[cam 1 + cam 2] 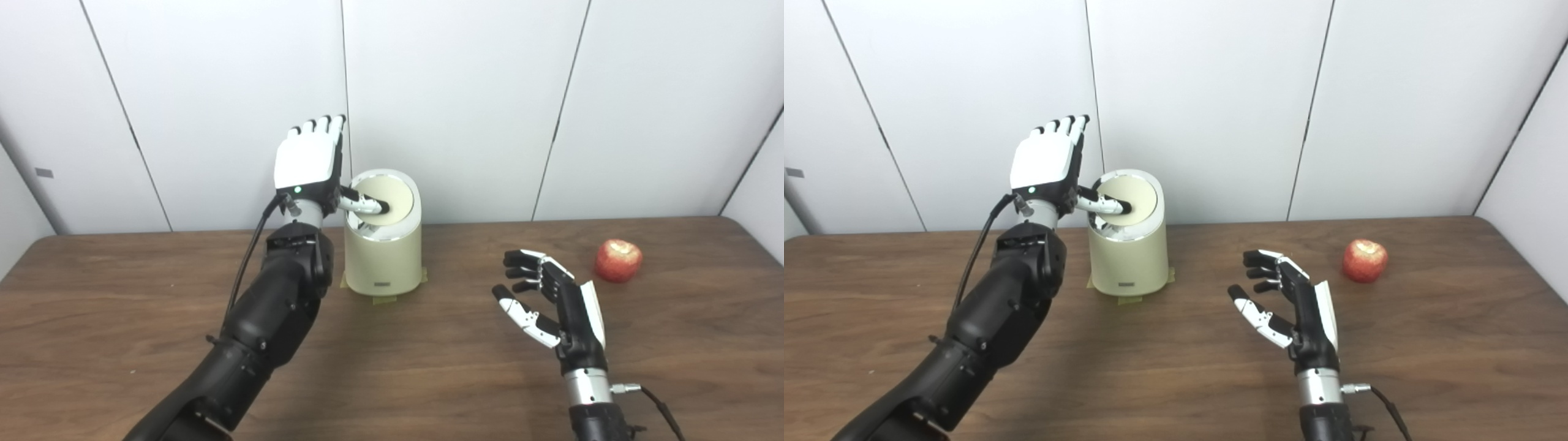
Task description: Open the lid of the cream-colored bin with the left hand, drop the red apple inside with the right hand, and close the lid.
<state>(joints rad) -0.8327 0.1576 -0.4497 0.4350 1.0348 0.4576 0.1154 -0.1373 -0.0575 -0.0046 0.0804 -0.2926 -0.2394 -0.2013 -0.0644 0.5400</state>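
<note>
The lid-opening step is in hand. The left hand (308, 160) stands upright at the bin's (384, 260) 9 o'clock side, fingers straight and together pointing up, while its thumb (366, 204) reaches sideways across the lid (392, 197) and appears to press on it; the hand grips nothing. The lid looks tilted, its near edge dipping inside the rim, so I judge it is partly pushed in rather than fully open, though the gap is too small to be sure. The bin sits toward the back of the counter (429, 367), near 12 o'clock, on what look like tape marks. The right hand (548, 300) waits low over the counter, empty, fingers loosely curled and apart, palm facing left. The apple (618, 260) lies on the counter at the right hand's 1 o'clock, near but apart from it, and well apart from the bin at its 3 o'clock. Next, the thumb probably must push the lid farther and keep it down, and then the right hand has to turn toward the apple, close around it and carry it over the opening.
</note>
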